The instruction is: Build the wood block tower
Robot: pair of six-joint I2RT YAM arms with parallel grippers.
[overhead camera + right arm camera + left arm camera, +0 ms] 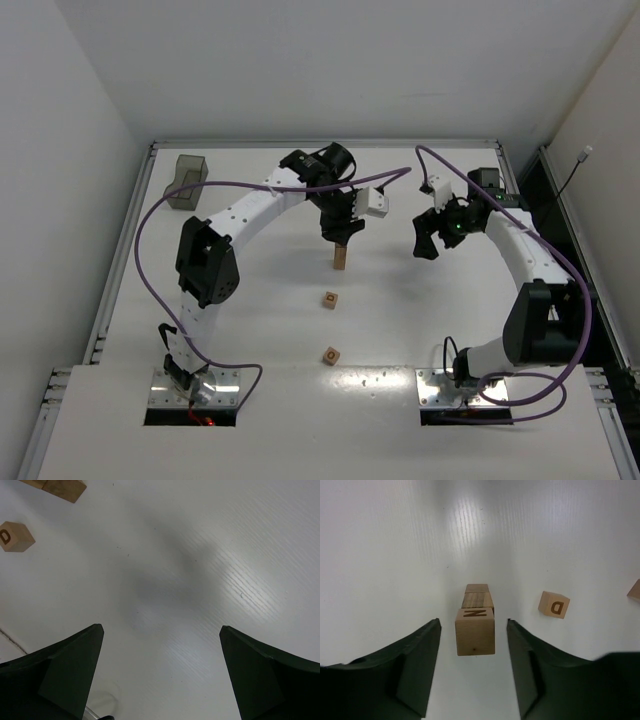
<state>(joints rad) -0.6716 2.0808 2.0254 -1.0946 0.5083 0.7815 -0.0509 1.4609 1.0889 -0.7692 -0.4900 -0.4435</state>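
The tower (341,258) is a narrow column of tan wood blocks near the table's middle. In the left wrist view its top block (475,631) carries an "N", with lower blocks (478,597) showing behind it. My left gripper (340,237) hangs right over the tower. Its jaws (474,623) are open, with a gap on each side of the top block. Two loose blocks lie nearer the bases, one (330,299) marked "D" (554,604) and one (331,354) further forward. My right gripper (429,238) is open and empty (161,628) over bare table to the right.
A dark-grey translucent bin (186,180) stands at the back left corner. The right wrist view shows the "D" block (15,536) and part of the tower (64,488) at its upper left. Purple cables loop above both arms.
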